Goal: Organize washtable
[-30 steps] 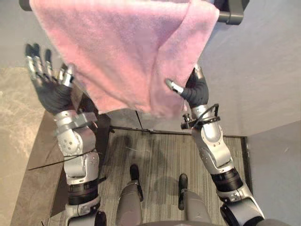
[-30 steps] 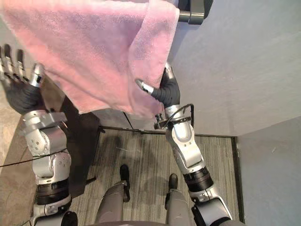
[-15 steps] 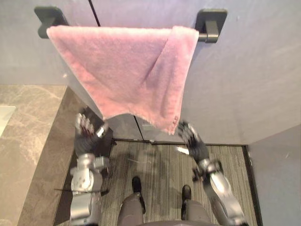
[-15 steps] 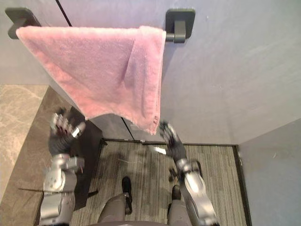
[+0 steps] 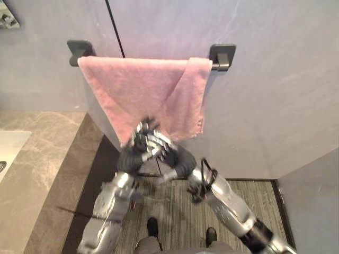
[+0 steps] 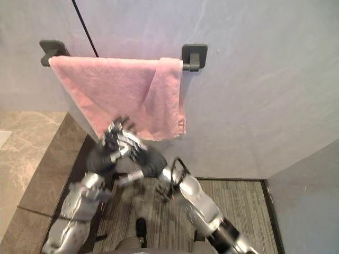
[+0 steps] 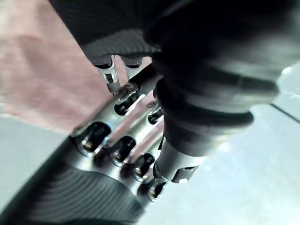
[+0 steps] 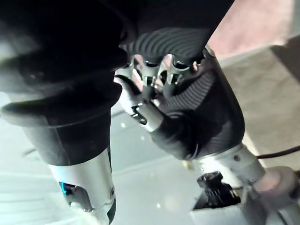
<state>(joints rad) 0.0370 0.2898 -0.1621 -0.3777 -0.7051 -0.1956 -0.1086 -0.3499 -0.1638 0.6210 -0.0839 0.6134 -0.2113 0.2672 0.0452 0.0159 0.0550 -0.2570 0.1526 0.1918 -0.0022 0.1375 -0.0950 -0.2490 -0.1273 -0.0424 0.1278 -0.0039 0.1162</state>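
Note:
A pink towel (image 5: 143,90) hangs folded over a dark bar (image 5: 221,55) on the grey wall, its right part doubled into a narrow flap. Both hands are below its lower edge, pressed together and crossing. My left hand (image 5: 135,153) rises from the lower left, and its straight fingers (image 7: 117,145) lie against the other arm's dark cover. My right hand (image 5: 175,159) comes in from the lower right, its fingers pointing up towards the towel's hem. Neither hand holds the towel. The right wrist view shows the left hand (image 8: 197,117) close against my right one.
A brown marble counter (image 5: 37,159) with a white basin (image 5: 8,151) at its edge lies to the left. Its dark side panel (image 5: 100,174) drops to a striped floor (image 5: 249,190). The grey wall turns a corner at the far right.
The camera has pulled back, so the towel and bar look smaller and lower. Both hands let the towel go, dropped, then came together below its hem.

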